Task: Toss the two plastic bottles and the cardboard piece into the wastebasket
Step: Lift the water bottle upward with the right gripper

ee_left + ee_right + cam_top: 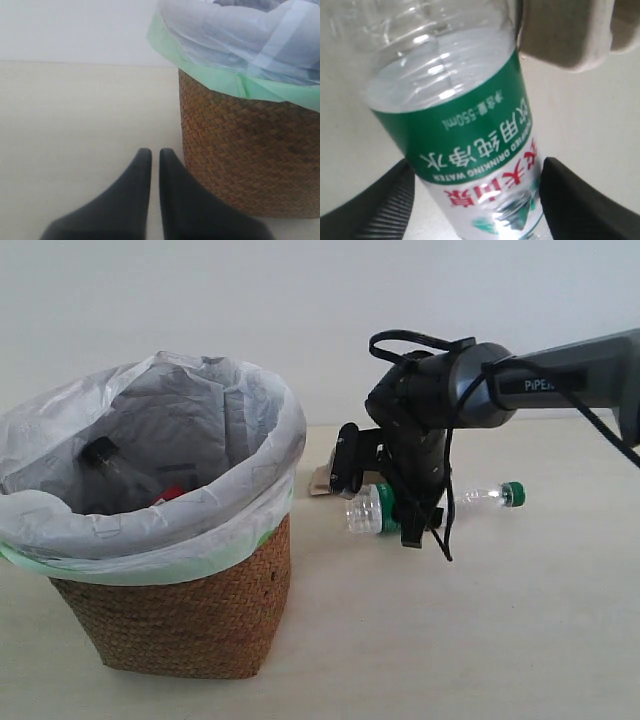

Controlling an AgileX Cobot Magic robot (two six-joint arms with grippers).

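The green-and-white-labelled bottle (478,498) (465,115) lies on its side on the table, its green cap pointing right. My right gripper (381,499) (477,167) is down over its middle and closed on it, one finger on each side of the label. The tan cardboard piece (321,479) (565,30) lies just beyond the bottle's base. Inside the lined wicker wastebasket (190,610) (240,150) rests the red-labelled bottle with the black cap (104,454). My left gripper (151,152) is shut and empty, low beside the basket's wall.
The white bag liner (150,530) folds over the basket rim with a green edge (220,80). A black cable (447,510) hangs from the right arm down past the bottle. Pale tabletop runs to a white wall behind.
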